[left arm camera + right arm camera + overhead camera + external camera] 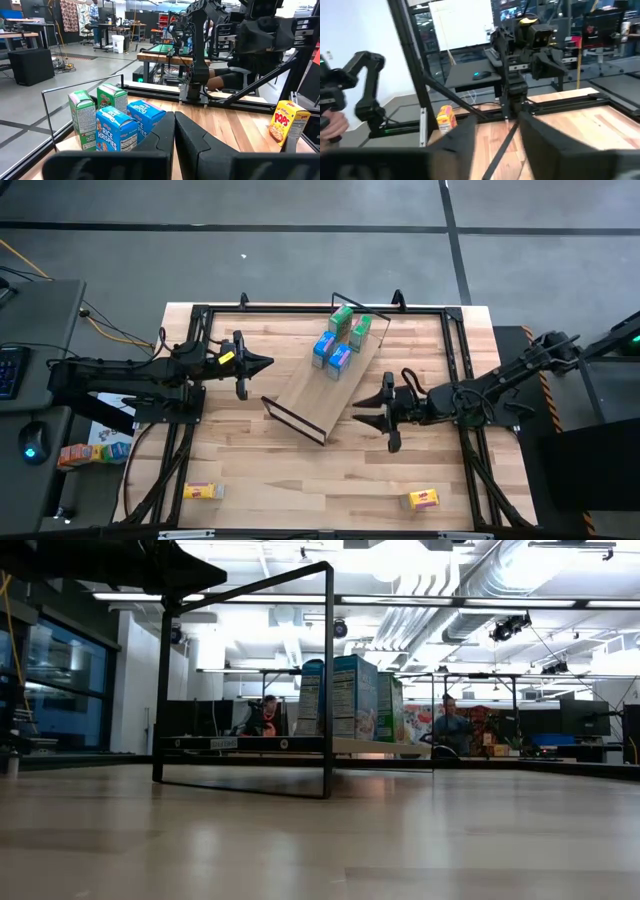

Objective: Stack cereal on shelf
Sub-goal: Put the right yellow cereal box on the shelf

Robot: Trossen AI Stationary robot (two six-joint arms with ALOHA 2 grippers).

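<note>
The desk (300, 470) is carrying the shelf (318, 395), which is lying at a slant across its middle. Four boxes are standing on the shelf's far end: two green boxes (351, 325) and two blue boxes (331, 352) just beside them. Two yellow boxes are waiting near the desk's front edge, well apart: one (203, 491) at the left, one (424, 499) at the right.

The right end effector (362, 406) is hovering at the shelf's near right side, its fingers standing apart and holding nothing. The left end effector (268, 363) is waiting left of the shelf with its fingers together.

The step in hand is probably fetching a yellow box; the right-hand one is nearer the right arm. To do it well, the arm should be backing clear of the wire frame (293, 420) first, then coming down over the box with fingers spread across its narrow faces, closing squarely so the light cardboard is not twisting or tipping.
</note>
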